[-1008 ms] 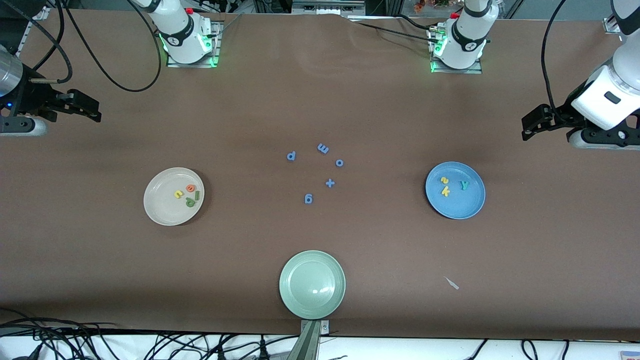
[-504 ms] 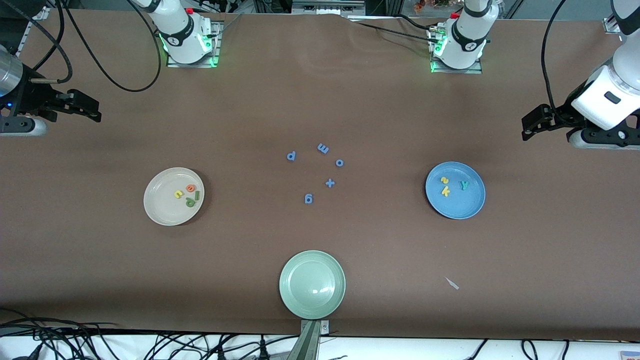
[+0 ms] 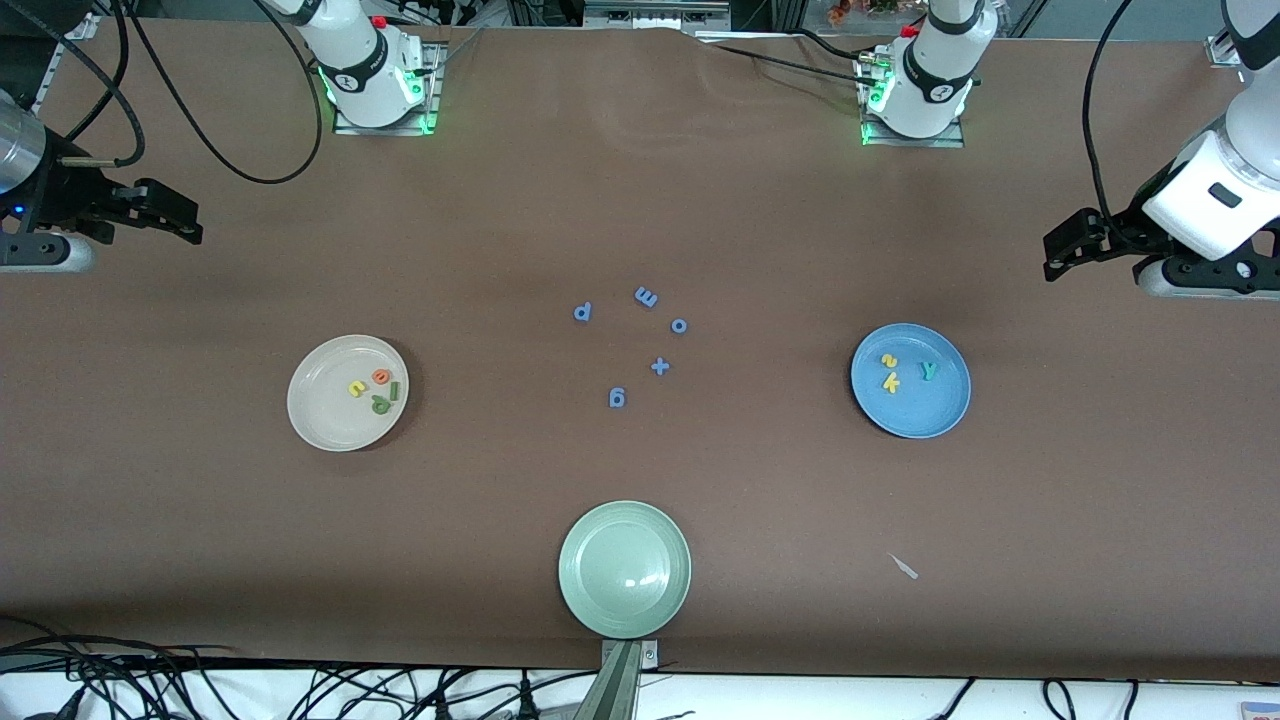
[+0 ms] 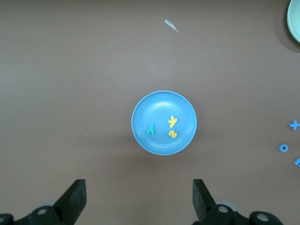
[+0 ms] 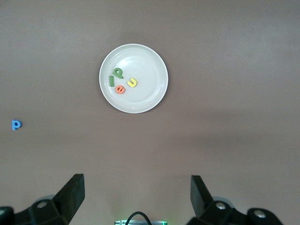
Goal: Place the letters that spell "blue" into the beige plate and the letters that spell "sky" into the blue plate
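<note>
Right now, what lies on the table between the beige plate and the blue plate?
Front view: between the beige plate and the blue plate lie five loose blue pieces: p, m, o, plus sign, g.

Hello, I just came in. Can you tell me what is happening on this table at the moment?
Nothing is being handled now. The left pincer and the right pincer are both open and empty, raised at their own ends of the table, waiting. The letters b, l, u, e lie in the beige plate, and s, k, y lie in the blue plate. The blue letters lie in the middle of the table, and the pale green plate holds nothing. The sorting looks done.
</note>
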